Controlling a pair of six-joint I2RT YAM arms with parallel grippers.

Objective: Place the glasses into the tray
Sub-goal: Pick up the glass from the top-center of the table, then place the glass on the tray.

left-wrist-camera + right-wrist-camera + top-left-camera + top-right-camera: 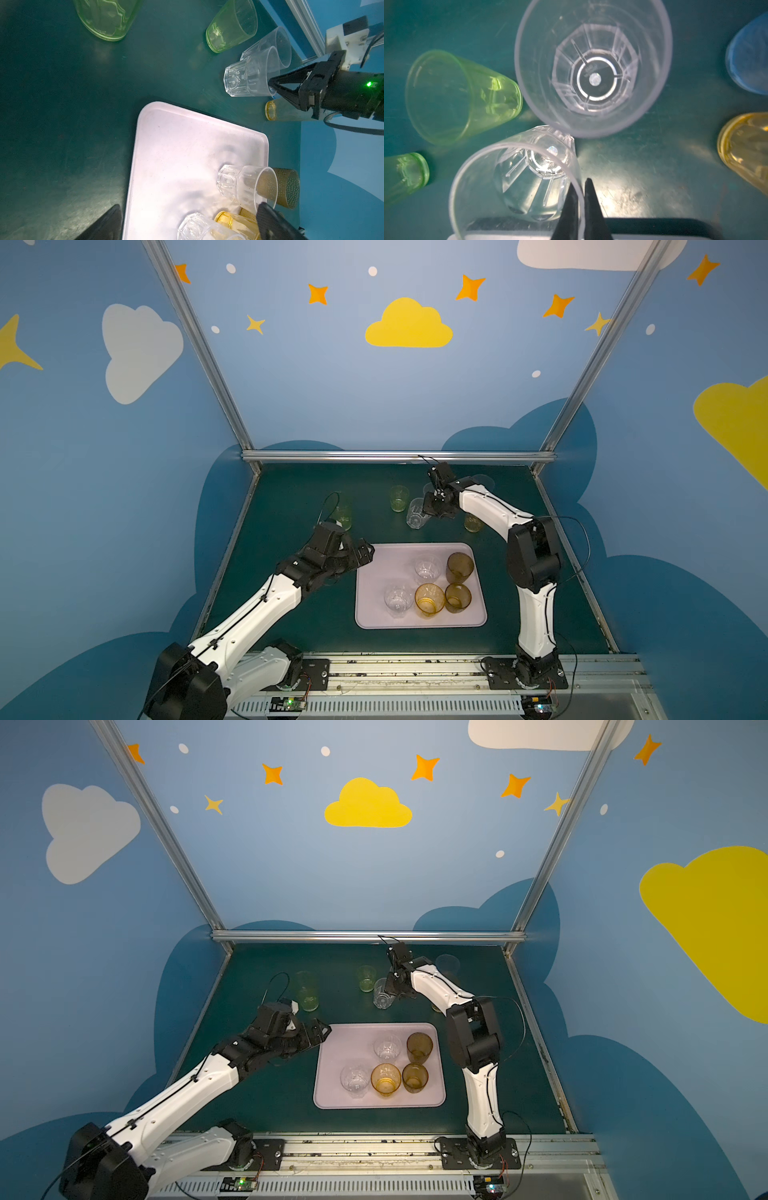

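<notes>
**Five glasses in the tray, six left on the table**

Five glasses stand upright in the tray [376, 572]: two clear ones, an amber glass [429, 599] and two brown ones. Most are packed toward its right half, which leaves the left end bare for the rest.

The other six are out on the green table [324, 630], beyond the tray's far edge. The right gripper [580, 184] is pinched on the wall of a clear glass [517, 176], one finger inside the mouth and one outside. It grips the thin rim instead of trying to span the whole cup, probably because the neighbours leave no room around the cup.

In the right wrist view the held glass looks tilted. Its base is touching or just beside the rim of a second clear glass [593, 68]. Whether it is off the table I cannot tell.

Around it are a short green glass [460, 97], a tall amber glass [745, 149] and a blue glass [749, 56]. A tall green glass [343, 512] stands further left.

The left gripper [361, 553] is spread wide and empty, hovering at the tray's far left corner. It seems parked to the side, leaving the right arm a free path.

The next move probably calls for a straight lift clear of the second clear glass. Then comes a short carry to the bare part of the tray. A rim pinch lets a cup swing, so the neighbour could be knocked over.
</notes>
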